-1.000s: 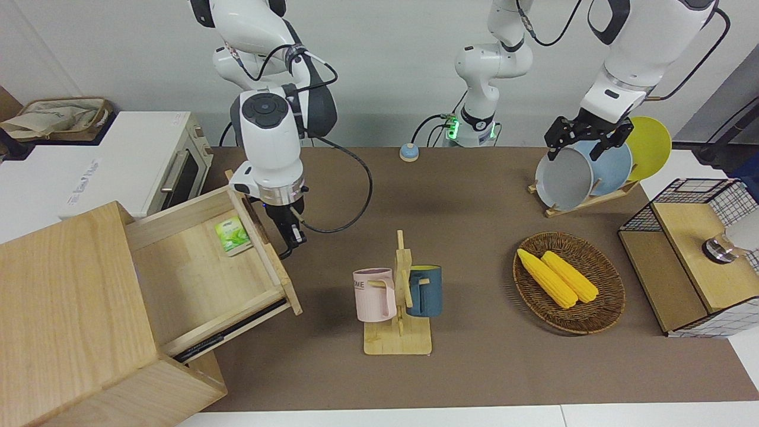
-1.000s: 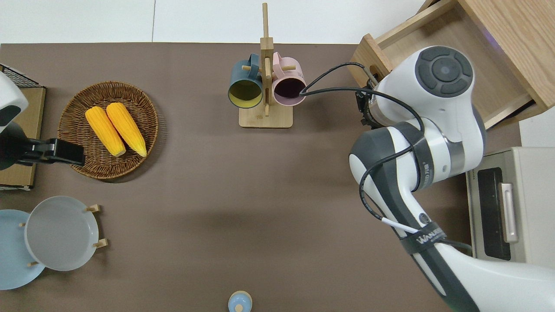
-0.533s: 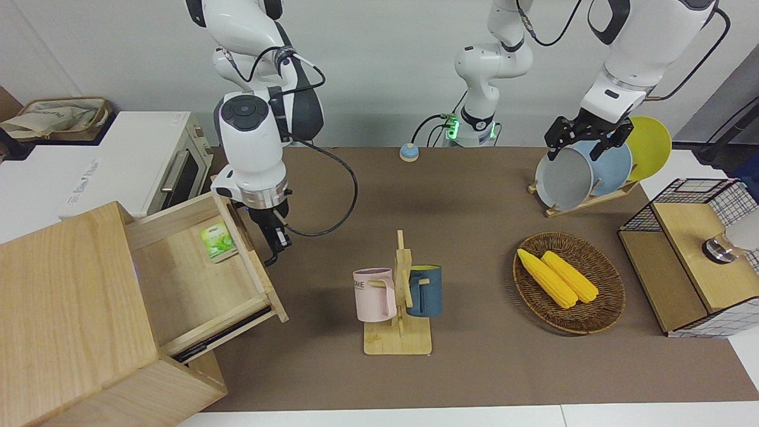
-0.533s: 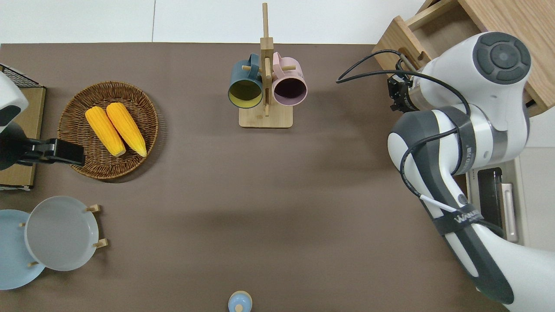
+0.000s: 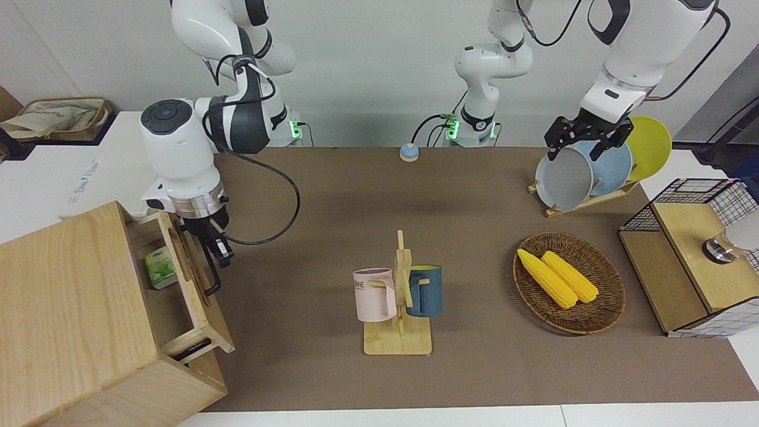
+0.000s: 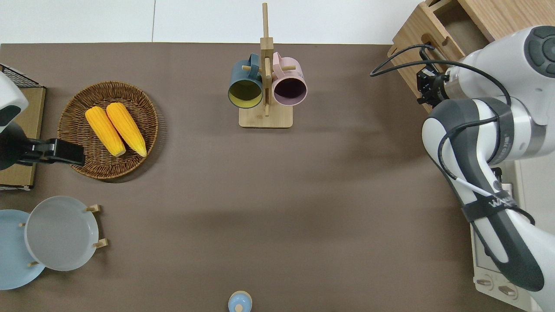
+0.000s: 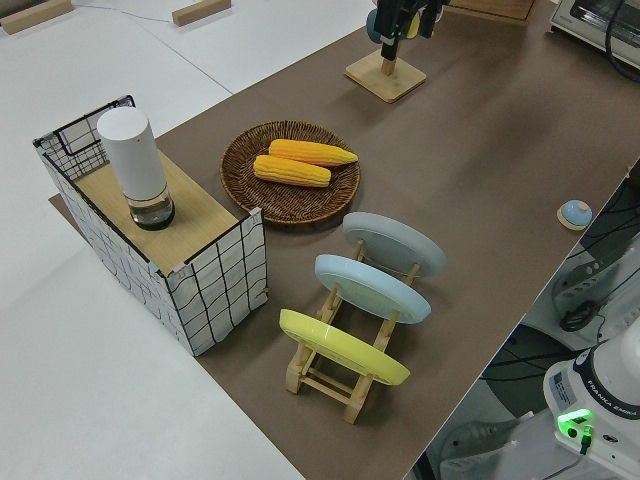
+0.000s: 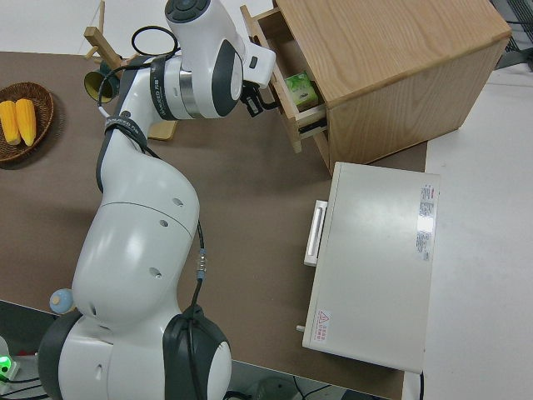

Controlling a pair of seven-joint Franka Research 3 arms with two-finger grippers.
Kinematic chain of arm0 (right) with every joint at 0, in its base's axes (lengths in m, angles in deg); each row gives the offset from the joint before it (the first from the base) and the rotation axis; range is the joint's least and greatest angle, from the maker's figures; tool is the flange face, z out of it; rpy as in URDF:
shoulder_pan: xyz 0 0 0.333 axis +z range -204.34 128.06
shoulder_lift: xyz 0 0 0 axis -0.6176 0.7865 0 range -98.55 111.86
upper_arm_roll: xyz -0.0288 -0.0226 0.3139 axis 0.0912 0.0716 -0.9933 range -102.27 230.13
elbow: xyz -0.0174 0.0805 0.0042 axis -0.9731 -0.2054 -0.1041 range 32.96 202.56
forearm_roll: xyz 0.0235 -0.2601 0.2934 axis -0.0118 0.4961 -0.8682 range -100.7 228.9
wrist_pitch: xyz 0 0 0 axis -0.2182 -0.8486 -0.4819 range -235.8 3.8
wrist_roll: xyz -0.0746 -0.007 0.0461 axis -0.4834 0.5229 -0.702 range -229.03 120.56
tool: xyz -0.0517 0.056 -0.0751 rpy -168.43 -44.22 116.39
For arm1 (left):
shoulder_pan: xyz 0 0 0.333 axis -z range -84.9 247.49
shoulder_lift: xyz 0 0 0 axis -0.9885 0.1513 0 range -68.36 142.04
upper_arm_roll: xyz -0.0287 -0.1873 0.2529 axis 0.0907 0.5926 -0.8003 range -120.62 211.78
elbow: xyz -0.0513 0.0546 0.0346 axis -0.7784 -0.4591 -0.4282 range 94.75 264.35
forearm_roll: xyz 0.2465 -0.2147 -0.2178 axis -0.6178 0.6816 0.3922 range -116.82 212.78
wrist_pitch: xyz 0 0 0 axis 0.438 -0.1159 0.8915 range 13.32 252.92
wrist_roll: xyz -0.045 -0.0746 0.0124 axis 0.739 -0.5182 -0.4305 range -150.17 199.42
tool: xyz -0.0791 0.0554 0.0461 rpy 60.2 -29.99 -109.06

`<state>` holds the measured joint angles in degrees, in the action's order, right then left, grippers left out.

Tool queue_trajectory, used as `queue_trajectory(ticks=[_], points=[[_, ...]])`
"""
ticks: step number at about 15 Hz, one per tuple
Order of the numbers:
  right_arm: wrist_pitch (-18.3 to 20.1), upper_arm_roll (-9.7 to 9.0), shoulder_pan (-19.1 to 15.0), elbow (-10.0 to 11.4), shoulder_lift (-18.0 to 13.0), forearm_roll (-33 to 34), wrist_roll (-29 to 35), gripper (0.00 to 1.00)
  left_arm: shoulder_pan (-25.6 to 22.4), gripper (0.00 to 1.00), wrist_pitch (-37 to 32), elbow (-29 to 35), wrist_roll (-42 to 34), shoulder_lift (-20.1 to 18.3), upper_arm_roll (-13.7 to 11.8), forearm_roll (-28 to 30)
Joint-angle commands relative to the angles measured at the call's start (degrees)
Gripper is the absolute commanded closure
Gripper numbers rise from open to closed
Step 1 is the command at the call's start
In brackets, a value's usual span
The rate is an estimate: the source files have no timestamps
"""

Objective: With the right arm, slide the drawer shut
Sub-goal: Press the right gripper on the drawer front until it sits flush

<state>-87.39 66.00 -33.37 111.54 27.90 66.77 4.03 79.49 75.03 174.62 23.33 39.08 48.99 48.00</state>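
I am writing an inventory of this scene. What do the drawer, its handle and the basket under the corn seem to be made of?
The drawer looks like pale, matte wood, with visible grain. Its handle seems black metal, a thin dark loop, though coated plastic is possible. The basket appears woven wicker or rattan, brown with a plaited rim.

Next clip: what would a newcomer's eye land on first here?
Probably the big white right arm with its black right gripper at the front of the light-wood drawer, which stands partly open from the pale wooden cabinet with a small green packet inside. Then the two yellow corn cobs in the round wicker basket, toward the left arm's end.
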Motion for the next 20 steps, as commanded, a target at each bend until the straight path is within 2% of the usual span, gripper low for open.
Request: queue_trajectory(ticks=[1,3,7,10,11,13,15,20], points=[[-1.13,-0.92,-2.83,-2.92,2.39,-1.53,-3.41,1.000,-0.22,0.01,-1.13,-1.49,-0.55,0.65,0.37,-0.98],[-1.21,-1.18,-4.15,-3.89,3.10,-1.53,-3.77,1.000,-0.22,0.01,-1.13,-1.40,-0.55,0.65,0.37,-0.98],[-2.44,-1.45,-5.64,-3.98,3.71,-3.37,-7.98,1.000,-0.22,0.01,-1.13,-1.49,-0.55,0.65,0.37,-0.98],[-2.44,-1.71,-7.05,-4.77,4.15,-3.37,-8.51,1.000,-0.22,0.01,-1.13,-1.49,-0.55,0.65,0.37,-0.98],[-2.44,-3.02,-8.36,-5.12,4.33,-3.37,-9.56,1.000,-0.22,0.01,-1.13,-1.40,-0.55,0.65,0.37,-0.98],[-2.53,-4.08,-9.60,-5.39,4.85,-3.29,-9.83,1.000,-0.22,0.01,-1.13,-1.49,-0.55,0.65,0.37,-0.98],[-2.53,-4.26,-10.22,-6.00,5.38,-3.29,-10.62,1.000,-0.22,0.01,-1.13,-1.49,-0.55,0.65,0.37,-0.98],[-3.24,-4.26,-10.66,-6.00,5.91,-3.20,-10.89,1.000,-0.22,0.01,-1.13,-1.49,-0.55,0.65,0.37,-0.98]])
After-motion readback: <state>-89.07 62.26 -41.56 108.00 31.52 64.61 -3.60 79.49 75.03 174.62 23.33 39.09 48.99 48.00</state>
